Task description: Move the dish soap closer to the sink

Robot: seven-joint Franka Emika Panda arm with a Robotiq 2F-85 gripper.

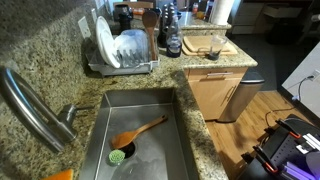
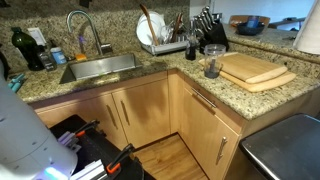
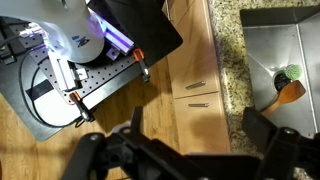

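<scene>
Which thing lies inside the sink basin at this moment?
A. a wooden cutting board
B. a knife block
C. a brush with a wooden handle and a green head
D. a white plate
C: in an exterior view the brush lies on the floor of the sink, while the plates stand in the rack and the cutting board lies on the counter.

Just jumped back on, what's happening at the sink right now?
Nothing is held yet. The gripper is open and empty, over the floor by the cabinets, short of the sink. The dish soap looks to stand on the counter by the faucet, untouched. A brush lies in the sink.
</scene>
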